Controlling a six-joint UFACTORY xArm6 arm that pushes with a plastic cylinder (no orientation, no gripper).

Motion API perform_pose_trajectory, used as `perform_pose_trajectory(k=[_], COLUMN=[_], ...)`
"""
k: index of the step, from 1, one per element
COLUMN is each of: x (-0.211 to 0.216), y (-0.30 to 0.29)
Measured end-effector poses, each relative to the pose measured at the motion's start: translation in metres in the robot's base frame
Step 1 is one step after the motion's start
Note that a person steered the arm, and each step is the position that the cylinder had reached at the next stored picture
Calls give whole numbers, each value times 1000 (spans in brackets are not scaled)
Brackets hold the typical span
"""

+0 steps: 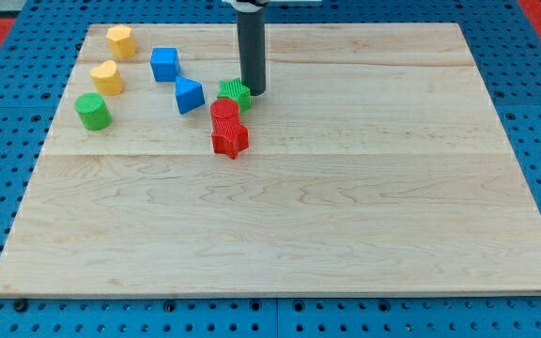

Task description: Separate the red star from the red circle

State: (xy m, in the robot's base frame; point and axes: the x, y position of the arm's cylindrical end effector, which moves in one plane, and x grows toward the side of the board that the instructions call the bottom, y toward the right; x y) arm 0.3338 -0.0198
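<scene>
My tip (253,92), a bare rod with no fingers to open or close, stands just right of the green star (235,93), while the red star (230,140) touches the red circle (224,111) near mid-board, unseparated.

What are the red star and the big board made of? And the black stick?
The red star looks like plastic: even bright colour, slightly shiny ridged sides. The board looks like pale wood: grain lines and plank seams show, finish smooth. The stick, ending at my tip beside the green block, is dark and matte, maybe metal or plastic.
</scene>
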Motion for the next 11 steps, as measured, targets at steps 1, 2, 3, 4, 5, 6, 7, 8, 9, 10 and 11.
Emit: perform_pose_trajectory(k=[1,2,3,4,5,6,7,8,9,10,11], x=[2,71,127,131,105,66,62,109,155,161,129], y=[18,75,31,-60,-105,-97,-26,-2,2,14,31])
